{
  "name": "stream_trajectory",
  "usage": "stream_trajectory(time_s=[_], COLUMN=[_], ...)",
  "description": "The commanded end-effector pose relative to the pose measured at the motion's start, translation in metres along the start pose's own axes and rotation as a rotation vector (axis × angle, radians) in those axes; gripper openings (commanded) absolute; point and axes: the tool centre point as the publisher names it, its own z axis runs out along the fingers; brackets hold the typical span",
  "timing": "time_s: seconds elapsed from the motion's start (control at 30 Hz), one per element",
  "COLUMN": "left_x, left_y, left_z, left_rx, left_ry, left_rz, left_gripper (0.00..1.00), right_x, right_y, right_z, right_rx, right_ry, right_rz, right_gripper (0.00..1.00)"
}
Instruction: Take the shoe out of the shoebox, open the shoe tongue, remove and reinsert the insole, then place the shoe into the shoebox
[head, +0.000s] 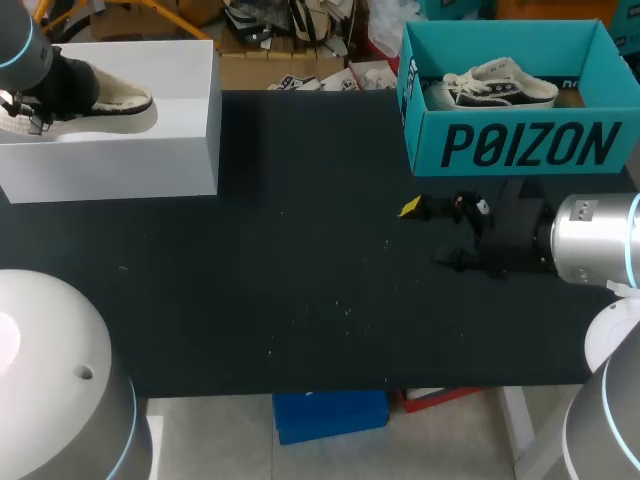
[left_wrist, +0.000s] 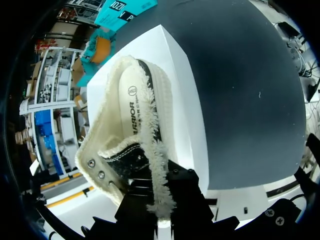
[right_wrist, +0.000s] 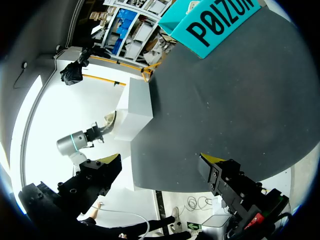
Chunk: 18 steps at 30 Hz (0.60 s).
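Shoe (head: 120, 108) on white box (head: 150, 160), left tool (left_wrist: 159, 197) gripping its fleecy collar (left_wrist: 150, 145), right tool (right_wrist: 164, 161) wide apart above table (head: 250, 280)

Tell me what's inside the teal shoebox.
One black-and-white sneaker lies in the teal shoebox. The box's front wall hides part of the floor, and whatever is beneath the sneaker cannot be seen.

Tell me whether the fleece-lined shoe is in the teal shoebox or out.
Out: the fleece-lined shoe is atop the white box, far across the table from the teal shoebox.
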Motion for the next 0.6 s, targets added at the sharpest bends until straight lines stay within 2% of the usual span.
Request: stream_trajectory(time_s=[0.03, 0.6], left_x=[-0.007, 0.001], left_y=[0.003, -0.01], left_z=[0.019, 0.068], left_rx=[0.016, 0.037], left_ry=[0.012, 0.12], left_rz=[0.009, 0.007], left_gripper=[0.0, 0.0], right_x=[0.0, 0.0], right_y=[0.0, 0.0], right_z=[0.0, 0.0], right_rx=[0.0, 0.0], right_ry=[0.0, 0.0], right_rz=[0.0, 0.0], right_gripper=[1.0, 1.0])
